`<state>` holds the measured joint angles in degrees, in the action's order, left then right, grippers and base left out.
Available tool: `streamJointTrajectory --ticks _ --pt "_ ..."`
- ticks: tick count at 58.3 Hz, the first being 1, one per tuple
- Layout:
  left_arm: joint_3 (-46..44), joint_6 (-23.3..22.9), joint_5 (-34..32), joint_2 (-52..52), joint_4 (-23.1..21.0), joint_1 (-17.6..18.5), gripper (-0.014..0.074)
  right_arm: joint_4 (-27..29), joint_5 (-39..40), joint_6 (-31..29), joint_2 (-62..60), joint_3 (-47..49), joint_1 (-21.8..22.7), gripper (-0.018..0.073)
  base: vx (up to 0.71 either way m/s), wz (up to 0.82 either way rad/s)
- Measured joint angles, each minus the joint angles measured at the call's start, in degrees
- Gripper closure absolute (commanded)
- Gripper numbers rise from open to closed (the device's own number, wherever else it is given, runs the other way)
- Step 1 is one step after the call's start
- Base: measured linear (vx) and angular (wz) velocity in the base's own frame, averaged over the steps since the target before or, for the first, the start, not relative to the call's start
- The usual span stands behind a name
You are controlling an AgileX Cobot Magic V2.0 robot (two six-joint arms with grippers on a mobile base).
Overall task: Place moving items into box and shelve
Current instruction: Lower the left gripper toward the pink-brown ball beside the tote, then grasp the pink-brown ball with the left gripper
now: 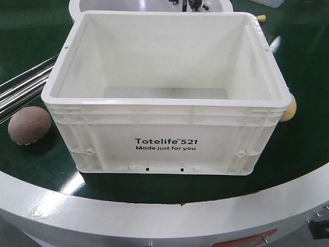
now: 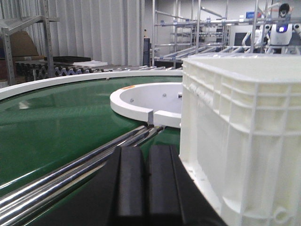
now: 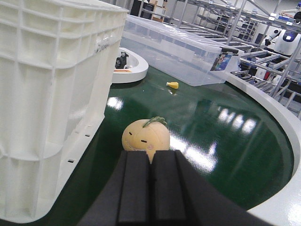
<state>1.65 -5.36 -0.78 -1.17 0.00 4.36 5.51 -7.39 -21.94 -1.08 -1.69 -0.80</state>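
Right gripper (image 3: pixel 151 188), pressed together, faces cream ball (image 3: pixel 146 135) beside upright box (image 1: pixel 169 141) lying crosswise.

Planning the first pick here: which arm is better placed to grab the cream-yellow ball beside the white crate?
Right. The right gripper points straight at the cream-yellow ball, lying just ahead beside the white crate, on its right. The left wrist view shows no ball, only crate and rails.

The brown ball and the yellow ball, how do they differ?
The brown ball is dull with a dark seam; the yellow ball has a face and green tuft. The brown ball lies left of the crate, the yellow ball right. Both are round, outside it.
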Motion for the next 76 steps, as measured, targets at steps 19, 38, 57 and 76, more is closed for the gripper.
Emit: streamJointTrajectory --ticks 19,38,57,76 --pt "-9.75 -1.7 3.81 10.37 0.0 0.0 0.0603 0.0 0.05 0.0 0.0 0.0 0.0 0.0567 0.0 0.0" --pt "-26.84 -2.6 4.7 36.02 0.0 0.0 0.0603 -0.57 0.05 -0.14 0.0 0.0 0.0 0.0567 0.0 0.0" --pt "-31.41 -2.6 13.18 44.2 0.0 0.0 0.0583 -0.57 0.05 -0.14 0.0 0.0 0.0 0.0567 0.0 0.0" --pt "-39.62 -2.86 28.6 53.35 4.67 0.0 0.0518 -0.57 0.11 -0.14 0.0 0.0 0.0 0.0567 0.0 0.0"
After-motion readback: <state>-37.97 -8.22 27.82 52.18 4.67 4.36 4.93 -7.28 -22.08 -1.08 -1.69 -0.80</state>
